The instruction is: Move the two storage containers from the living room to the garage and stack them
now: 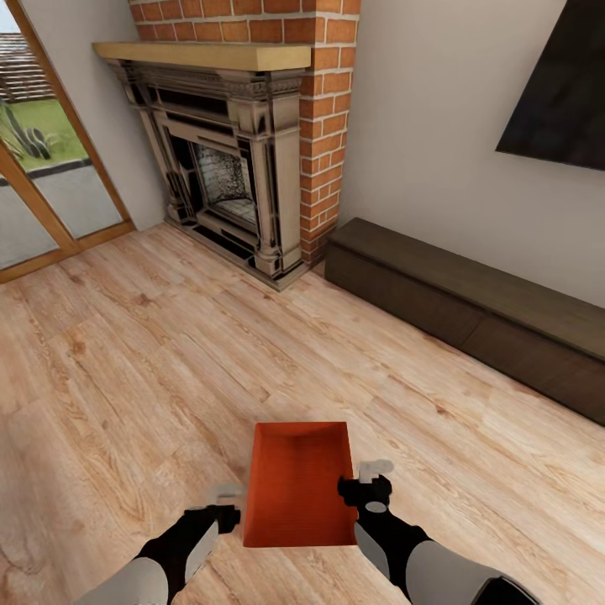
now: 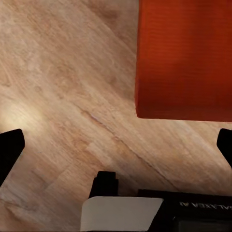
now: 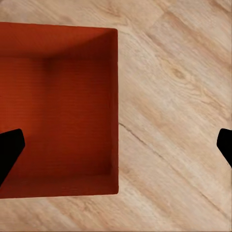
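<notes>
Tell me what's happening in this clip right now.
A two-armed robot stands in the living room over one orange-red storage container sitting on the wood-plank floor. The left tool is beside the box's left wall and the right tool at its right rim; both wrist views show the fingers spread wide, not closed on it. The box is empty. A brick fireplace and a low dark cabinet stand ahead.
</notes>
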